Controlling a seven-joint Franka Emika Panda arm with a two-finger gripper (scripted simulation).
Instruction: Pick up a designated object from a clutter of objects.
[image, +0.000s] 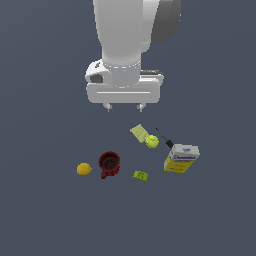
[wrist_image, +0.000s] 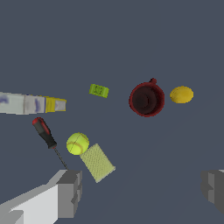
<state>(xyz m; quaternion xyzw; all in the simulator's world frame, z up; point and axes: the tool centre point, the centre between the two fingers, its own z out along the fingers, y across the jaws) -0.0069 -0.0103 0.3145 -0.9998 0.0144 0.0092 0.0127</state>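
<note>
Hovering above the counter (image: 45, 215), the gripper (image: 124, 106) holds its jaws spread wide and empty; the yellow carton (image: 181, 158) lies at three o'clock of the dark red mug (image: 109, 163), beside the screwdriver (image: 165, 138).

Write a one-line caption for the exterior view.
Open claw hovers above scattered clutter, yellow carton untouched at the exterior view's right.

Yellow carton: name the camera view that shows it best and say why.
The exterior view. There the yellow carton appears whole, with its white-grey top and blue lettering, beside the thin black tool. The wrist view cuts it off at the picture's edge and shows only a foreshortened strip.
</note>
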